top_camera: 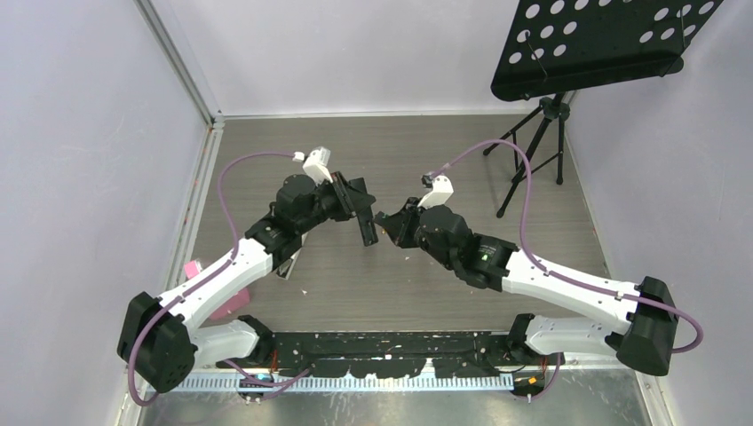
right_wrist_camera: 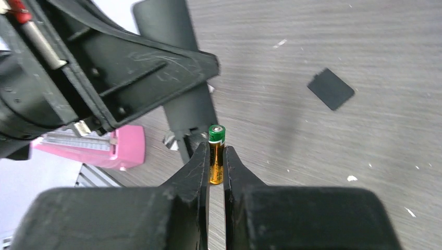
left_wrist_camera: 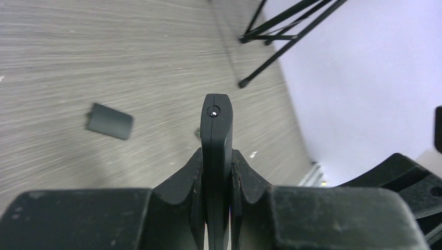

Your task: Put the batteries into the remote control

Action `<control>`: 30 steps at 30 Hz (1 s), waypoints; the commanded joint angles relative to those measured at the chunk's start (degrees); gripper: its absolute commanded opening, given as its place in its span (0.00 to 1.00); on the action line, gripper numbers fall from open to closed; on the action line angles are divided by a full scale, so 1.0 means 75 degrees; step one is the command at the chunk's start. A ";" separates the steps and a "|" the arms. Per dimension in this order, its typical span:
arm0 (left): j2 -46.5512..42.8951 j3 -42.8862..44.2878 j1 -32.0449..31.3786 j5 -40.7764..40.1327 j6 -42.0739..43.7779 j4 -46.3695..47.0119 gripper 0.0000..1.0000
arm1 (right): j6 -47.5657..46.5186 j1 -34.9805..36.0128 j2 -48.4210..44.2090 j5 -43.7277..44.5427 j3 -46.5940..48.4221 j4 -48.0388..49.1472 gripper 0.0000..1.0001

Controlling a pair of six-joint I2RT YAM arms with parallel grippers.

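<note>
"Where's the cell, and who has it?"

"My right gripper (right_wrist_camera: pixel 216 150) is clamped on the battery (right_wrist_camera: pixel 217 139). Its long axis runs across the fingers, green tip poking out. The remote control (left_wrist_camera: pixel 216 125) is pinched edge-on in my left gripper (left_wrist_camera: pixel 216 156), just left of that tip (I can't see the bay). The two look roughly parallel."

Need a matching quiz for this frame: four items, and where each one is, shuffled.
Things:
1 remote
2 battery
3 cover
4 stand

Places:
A lying flat on table
B in right jaws
C standing at far right
D in left jaws

Pairs: 1-D, 2-B, 3-A, 4-C
</note>
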 commanded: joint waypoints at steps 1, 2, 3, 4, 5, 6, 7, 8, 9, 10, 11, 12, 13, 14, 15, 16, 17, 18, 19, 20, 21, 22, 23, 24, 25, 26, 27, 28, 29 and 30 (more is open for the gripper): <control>-0.0130 -0.0118 0.0037 0.0657 -0.1371 0.1655 0.00 | -0.0537 0.0154 -0.0111 0.0321 0.0499 0.0829 0.03; -0.0131 -0.0110 0.0039 0.0676 -0.1535 0.1692 0.00 | -0.0653 0.0183 -0.0116 0.0292 0.0537 0.0829 0.03; -0.0125 -0.0091 0.0034 0.0667 -0.1671 0.1697 0.00 | -0.0746 0.0222 -0.0100 0.0297 0.0582 0.0829 0.03; -0.0134 -0.0084 0.0033 0.0657 -0.1806 0.1706 0.00 | -0.0812 0.0258 -0.0079 0.0328 0.0625 0.0832 0.04; -0.0139 -0.0083 0.0036 0.0650 -0.1921 0.1712 0.00 | -0.0885 0.0294 -0.0062 0.0378 0.0665 0.0831 0.03; -0.0157 -0.0083 0.0033 0.0638 -0.2014 0.1709 0.00 | -0.0962 0.0357 -0.0058 0.0473 0.0676 0.0826 0.04; -0.0158 -0.0083 0.0036 0.0637 -0.2079 0.1712 0.00 | -0.0999 0.0379 -0.0067 0.0542 0.0669 0.0805 0.03; -0.0171 -0.0083 0.0042 0.0631 -0.2140 0.1695 0.00 | -0.1036 0.0393 -0.0086 0.0558 0.0650 0.0802 0.03; -0.0183 -0.0094 0.0055 0.0626 -0.2199 0.1678 0.00 | -0.1045 0.0399 -0.0108 0.0572 0.0638 0.0789 0.03; -0.0198 -0.0095 0.0055 0.0625 -0.2220 0.1685 0.00 | -0.1056 0.0410 -0.0124 0.0574 0.0626 0.0770 0.03; -0.0205 -0.0095 0.0061 0.0616 -0.2260 0.1680 0.00 | -0.1068 0.0412 -0.0132 0.0568 0.0629 0.0753 0.03; -0.0205 -0.0104 0.0063 0.0614 -0.2300 0.1681 0.00 | -0.1075 0.0416 -0.0138 0.0554 0.0631 0.0720 0.03; -0.0215 -0.0115 0.0072 0.0615 -0.2330 0.1721 0.00 | -0.1080 0.0423 -0.0149 0.0551 0.0624 0.0704 0.03; -0.0221 -0.0118 0.0076 0.0608 -0.2342 0.1741 0.00 | -0.1090 0.0432 -0.0151 0.0550 0.0620 0.0692 0.03; -0.0232 -0.0118 0.0077 0.0594 -0.2343 0.1738 0.00 | -0.1103 0.0435 -0.0152 0.0546 0.0619 0.0689 0.03; -0.0233 -0.0118 0.0087 0.0592 -0.2342 0.1749 0.00 | -0.1103 0.0435 -0.0159 0.0526 0.0619 0.0663 0.03; -0.0235 -0.0118 0.0093 0.0590 -0.2336 0.1771 0.00 | -0.1104 0.0435 -0.0163 0.0508 0.0619 0.0646 0.03; -0.0235 -0.0127 0.0096 0.0602 -0.2325 0.1814 0.00 | -0.1113 0.0441 -0.0171 0.0478 0.0619 0.0632 0.03; -0.0224 -0.0121 0.0101 0.0621 -0.2297 0.1844 0.00 | -0.1120 0.0446 -0.0188 0.0480 0.0619 0.0601 0.03; -0.0197 -0.0104 0.0103 0.0666 -0.2254 0.1849 0.00 | -0.1124 0.0447 -0.0212 0.0480 0.0619 0.0584 0.03; -0.0173 -0.0090 0.0105 0.0704 -0.2191 0.1864 0.00 | -0.1135 0.0441 -0.0230 0.0479 0.0625 0.0562 0.03; -0.0144 -0.0075 0.0105 0.0767 -0.2122 0.1881 0.00 | -0.1143 0.0446 -0.0238 0.0483 0.0645 0.0517 0.03; -0.0125 -0.0053 0.0108 0.0826 -0.2077 0.1884 0.00 | -0.1156 0.0447 -0.0250 0.0483 0.0678 0.0490 0.03; -0.0101 -0.0049 0.0114 0.0861 -0.2046 0.1899 0.00 | -0.1171 0.0446 -0.0251 0.0481 0.0703 0.0464 0.03; -0.0069 -0.0054 0.0119 0.0901 -0.2020 0.1948 0.00 | -0.1185 0.0447 -0.0248 0.0467 0.0726 0.0441 0.03; -0.0050 -0.0059 0.0115 0.0960 -0.1979 0.2020 0.00 | -0.1195 0.0443 -0.0255 0.0470 0.0760 0.0421 0.03; -0.0038 -0.0050 0.0124 0.1013 -0.1952 0.2045 0.00 | -0.1214 0.0446 -0.0257 0.0469 0.0779 0.0391 0.03; -0.0027 -0.0048 0.0116 0.1049 -0.1919 0.2063 0.00 | -0.1219 0.0447 -0.0271 0.0474 0.0799 0.0385 0.03; -0.0023 -0.0047 0.0118 0.1091 -0.1878 0.2099 0.00 | -0.1211 0.0446 -0.0291 0.0494 0.0806 0.0381 0.03; -0.0012 -0.0042 0.0118 0.1107 -0.1860 0.2115 0.00 | -0.1229 0.0445 -0.0301 0.0510 0.0807 0.0373 0.03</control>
